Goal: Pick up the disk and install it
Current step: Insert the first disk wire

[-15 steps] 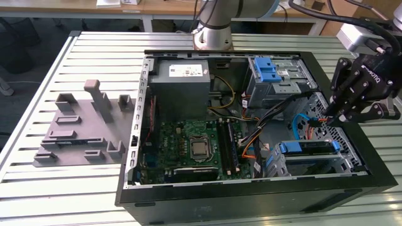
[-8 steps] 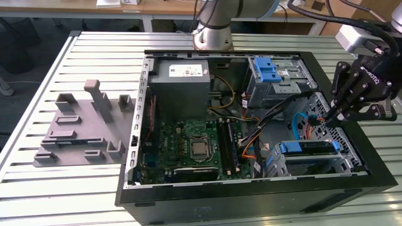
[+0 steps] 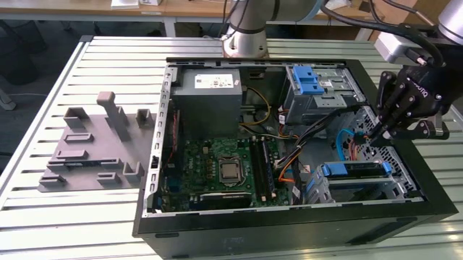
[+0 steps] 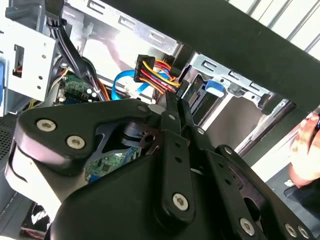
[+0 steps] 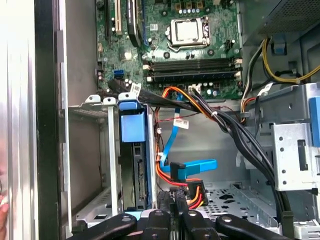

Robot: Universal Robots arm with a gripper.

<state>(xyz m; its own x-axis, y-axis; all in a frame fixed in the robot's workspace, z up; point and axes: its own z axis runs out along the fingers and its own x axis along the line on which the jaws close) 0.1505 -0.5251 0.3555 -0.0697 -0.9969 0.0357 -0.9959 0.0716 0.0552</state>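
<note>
An open black desktop computer case (image 3: 289,227) is lying on a slatted white metal table (image 3: 43,216), its green motherboard (image 3: 224,168) facing up. At the exterior view's right the black linkage gripper (image 3: 370,136) is hanging inside the case over bundled cables; in both wrist views its jaws are standing nearly closed, pinching a small black cable connector. The disk (image 3: 352,169), a flat silver hard drive in a blue plastic carrier, is sitting in the grey metal bay (image 3: 383,189) near the case's front corner, apparently already seated. It is probably rigid, fairly heavy and shock-sensitive; the blue carrier edges are looking like the safest hold.
</note>
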